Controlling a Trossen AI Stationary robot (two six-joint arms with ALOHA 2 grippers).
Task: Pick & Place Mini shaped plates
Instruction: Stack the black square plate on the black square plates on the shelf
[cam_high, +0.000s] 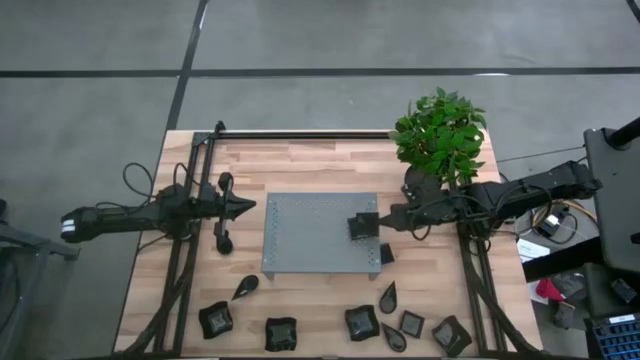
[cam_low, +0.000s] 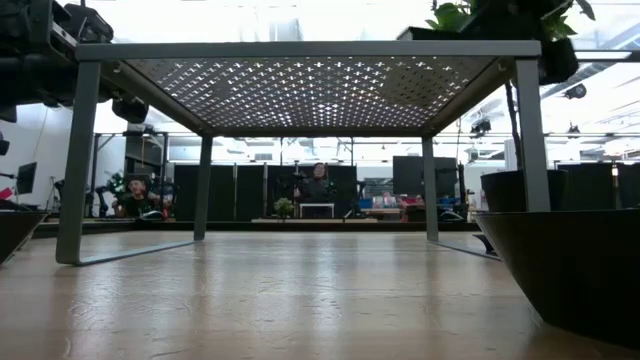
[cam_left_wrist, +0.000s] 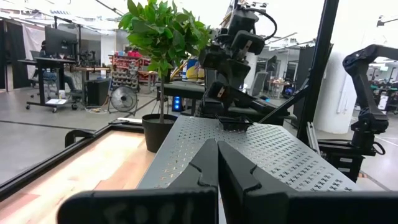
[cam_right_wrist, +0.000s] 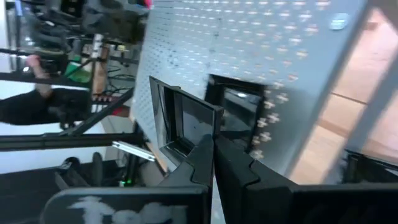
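A small square dark plate (cam_high: 360, 227) is over the right end of the grey perforated tray (cam_high: 310, 240), in my right gripper (cam_high: 373, 224), which is shut on it. The left wrist view shows this plate (cam_left_wrist: 235, 124) low at the tray's top. My left gripper (cam_high: 250, 207) is shut and hovers level just left of the tray, touching nothing. Several more dark mini plates lie flat on the table's near strip, among them a teardrop (cam_high: 247, 287) and a wavy square (cam_high: 281, 333). Another plate (cam_high: 387, 255) lies by the tray's right leg. My right gripper (cam_right_wrist: 213, 146) pinches the square plate by its rim (cam_right_wrist: 211, 124) on the side toward the table's right edge. The fingers come in slanting from the right and above. I cannot tell whether the plate's underside rests on the tray top or hangs just over it.
A potted green plant (cam_high: 440, 135) stands at the far right, close behind my right arm. The tray stands on thin legs (cam_low: 70, 160) with open room under it. Black frame rails (cam_high: 195, 200) run along the table's left, right and far sides.
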